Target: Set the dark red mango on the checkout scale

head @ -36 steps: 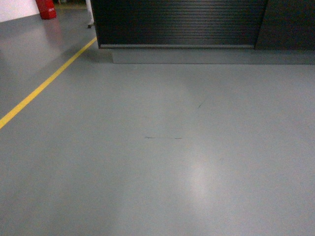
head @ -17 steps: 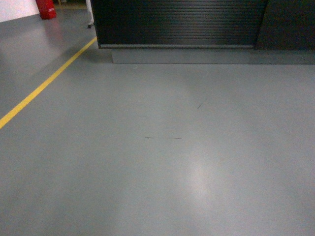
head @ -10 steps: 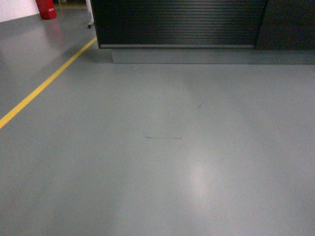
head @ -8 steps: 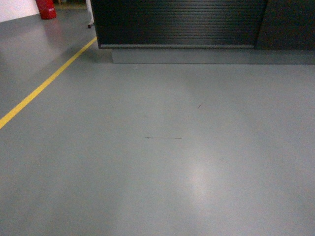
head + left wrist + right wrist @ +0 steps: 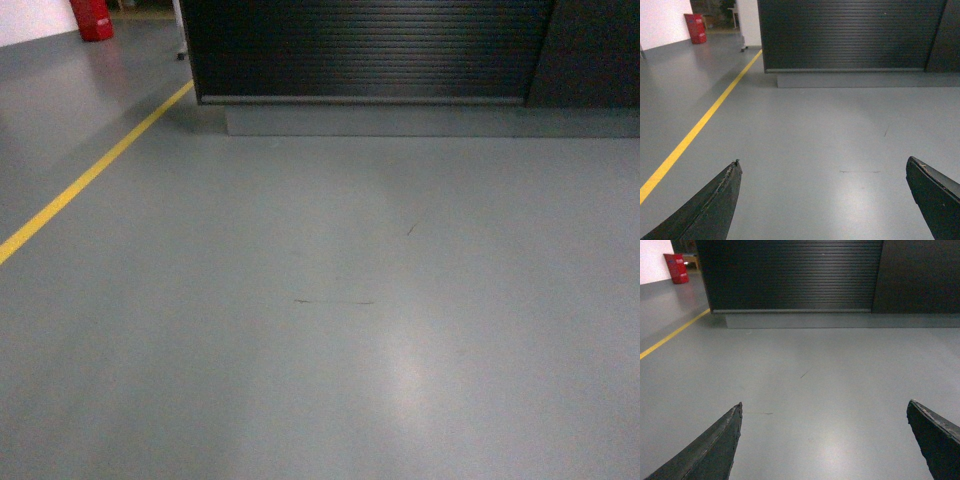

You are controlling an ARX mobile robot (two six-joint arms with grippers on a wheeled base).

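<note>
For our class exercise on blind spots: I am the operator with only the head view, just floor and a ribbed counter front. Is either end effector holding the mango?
Observer: No. The left end effector is open, with only bare floor between its fingers.
Operator: And the right one?
Observer: The right end effector is open and empty too; no dark red mango shows in any view.
Operator: Can either wrist camera see the scale?
Observer: No. Both show only the ribbed front of the checkout, not its top.
</note>
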